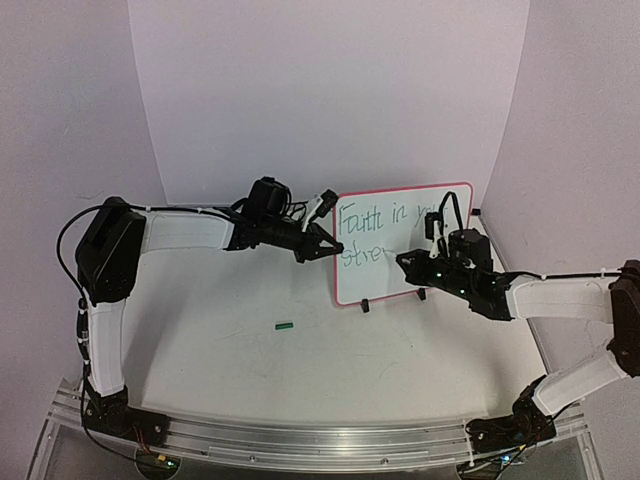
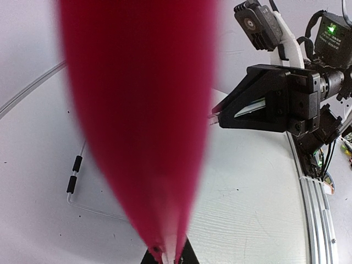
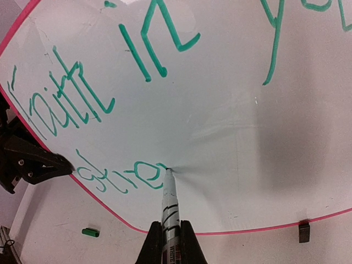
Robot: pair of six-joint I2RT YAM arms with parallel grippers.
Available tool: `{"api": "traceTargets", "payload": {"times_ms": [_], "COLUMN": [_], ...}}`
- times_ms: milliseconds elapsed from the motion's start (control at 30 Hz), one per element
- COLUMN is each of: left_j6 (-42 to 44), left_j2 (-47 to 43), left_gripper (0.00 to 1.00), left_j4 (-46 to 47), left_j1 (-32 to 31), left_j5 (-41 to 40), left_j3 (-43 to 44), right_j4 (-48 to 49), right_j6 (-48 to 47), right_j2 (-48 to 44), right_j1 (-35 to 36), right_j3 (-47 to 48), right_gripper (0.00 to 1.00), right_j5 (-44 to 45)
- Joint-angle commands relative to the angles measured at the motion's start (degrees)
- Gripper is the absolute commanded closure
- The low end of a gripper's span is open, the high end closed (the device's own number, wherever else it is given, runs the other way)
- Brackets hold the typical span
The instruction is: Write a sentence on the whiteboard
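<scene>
The whiteboard (image 1: 420, 225) stands upright on its black feet (image 1: 366, 306) at the back right, with its red-pink rim blurred close up in the left wrist view (image 2: 143, 110). My left gripper (image 1: 325, 246) is shut on its left edge, which runs between the jaws (image 2: 168, 254). My right gripper (image 3: 170, 224) is shut on a marker (image 3: 169, 206), whose tip touches the board. The sentence (image 3: 88, 104) in green reads "Faith in yo" above "stre" (image 3: 124, 176), with the tip just right of the "e". The right gripper also shows in the top view (image 1: 405, 262).
A small green marker cap (image 1: 285, 325) lies on the table left of the board and also shows in the right wrist view (image 3: 91, 232). A thin bent rod with black sleeves is part of the whiteboard's stand. An aluminium rail (image 1: 320, 440) runs along the near edge.
</scene>
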Motion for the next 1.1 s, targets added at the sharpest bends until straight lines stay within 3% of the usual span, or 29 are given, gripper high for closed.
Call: {"api": "traceTargets", "payload": {"times_ms": [0,1067], "left_j6": [1.28,1.28], "left_j2": [1.66,1.57], "left_gripper": [1.0,1.0], "left_j4": [-14.82,-14.85], "left_j1": [-2.23,-2.25], "left_j5": [0.77,0.85], "left_j3": [-1.4,-1.4], "right_j4": [0.81,1.08], "right_j6": [1.0,0.61], "right_j2": [1.49,-1.86], "right_j1": [-0.49,-0.56], "right_j3": [-0.82,1.36], "right_gripper": [1.0,1.0], "right_j5": [0.02,4.01]}}
